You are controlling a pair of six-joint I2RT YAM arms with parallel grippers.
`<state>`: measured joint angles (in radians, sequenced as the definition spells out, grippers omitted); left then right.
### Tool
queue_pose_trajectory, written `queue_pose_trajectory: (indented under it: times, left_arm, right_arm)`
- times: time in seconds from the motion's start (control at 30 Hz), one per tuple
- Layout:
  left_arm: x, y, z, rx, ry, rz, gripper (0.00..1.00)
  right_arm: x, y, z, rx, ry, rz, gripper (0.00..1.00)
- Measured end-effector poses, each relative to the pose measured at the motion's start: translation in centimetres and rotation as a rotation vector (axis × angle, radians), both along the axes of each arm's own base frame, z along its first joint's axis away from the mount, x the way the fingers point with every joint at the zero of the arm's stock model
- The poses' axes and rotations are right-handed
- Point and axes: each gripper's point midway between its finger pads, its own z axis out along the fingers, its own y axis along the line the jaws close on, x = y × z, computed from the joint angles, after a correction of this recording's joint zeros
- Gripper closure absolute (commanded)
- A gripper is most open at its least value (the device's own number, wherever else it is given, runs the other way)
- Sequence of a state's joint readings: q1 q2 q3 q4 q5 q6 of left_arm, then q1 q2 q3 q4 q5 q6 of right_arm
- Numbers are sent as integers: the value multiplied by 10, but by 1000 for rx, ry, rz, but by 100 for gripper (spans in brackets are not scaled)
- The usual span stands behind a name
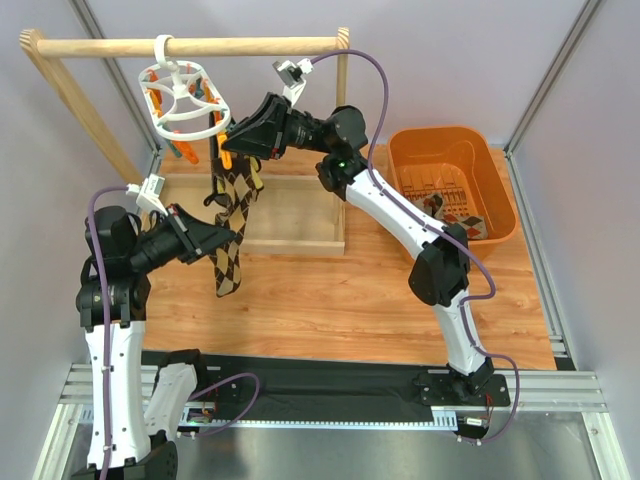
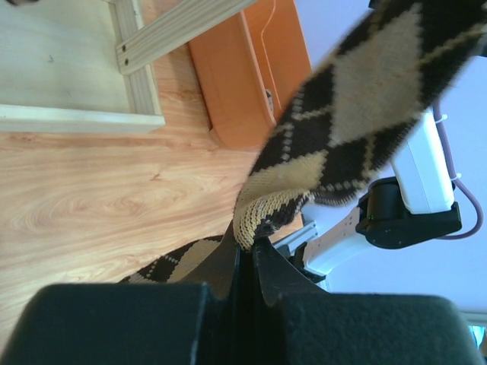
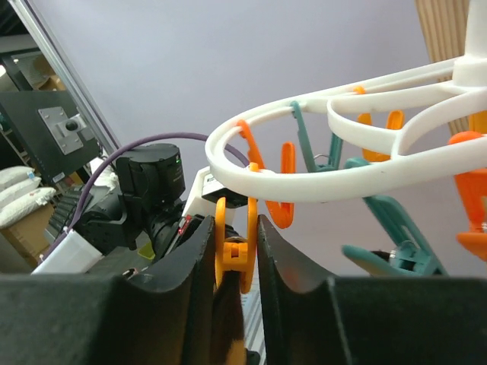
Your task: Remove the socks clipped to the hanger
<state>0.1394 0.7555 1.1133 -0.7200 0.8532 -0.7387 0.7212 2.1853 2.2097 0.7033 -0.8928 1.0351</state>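
Hanging: hanger [image 1: 185, 95] hooked over the wooden rail [image 1: 120, 46], at 11 o'clock on the table [image 1: 350, 300] in the top view. White openwork ring is tilted, with orange and teal clips dangling under it.
Argyle sock [image 1: 232, 200]: drops from the ring's 4 o'clock edge toward 6 o'clock. Brown, tan and black diamonds. Its top sits right under the right gripper, and its lower end hangs past the left gripper.
Left gripper [image 1: 230, 240]: reaches in from 9 o'clock, pressed together on the argyle sock about mid-length. In the left wrist view the fingers are tight, with the knit edge [image 2: 262, 209] bunched just above the tips [image 2: 245, 247].
Right gripper [image 1: 230, 140]: reaches in from 3 o'clock to the ring's lower edge and pinches the orange clip [image 3: 234, 255]. In the right wrist view one finger sits against each side of the clip [image 3: 234, 224].
Orange clip: hangs from the ring's near rim [image 3: 304, 182], upright between the fingers. Can't tell from the wrist view whether its lower jaws hold fabric.
Teal clips [image 3: 388, 220]: hang at 3 o'clock of the pinched clip, with nothing seen in them.
Orange bin [image 1: 440, 130]: at 2 o'clock on the table, well apart from the hanger.
Socks in bin [image 1: 455, 210]: limp on the bin floor, some with an argyle pattern showing.
Wooden tray [image 1: 300, 245]: on the table between the rail's posts, at 10 o'clock of centre. The sock hangs in front of its left half.
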Motion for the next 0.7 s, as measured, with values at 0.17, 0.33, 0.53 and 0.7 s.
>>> queue_pose_trajectory:
  times: [0.17,0.33,0.53,0.7]
  left_arm:
    - [1,1,-1,3,0,8,100]
    - [3,5,-7,19,3,35,100]
    - [5,8,-39,21,72,62,100]
    - [7,10,-76,14,163,77,100]
  right_arm:
    - [6,3,-3,-8,33,-16,94]
    - [7,4,-3,-9,40,-20,95]
    - [7,4,-3,-9,41,-20,95]
    - [7,4,-3,-10,42,-20,88]
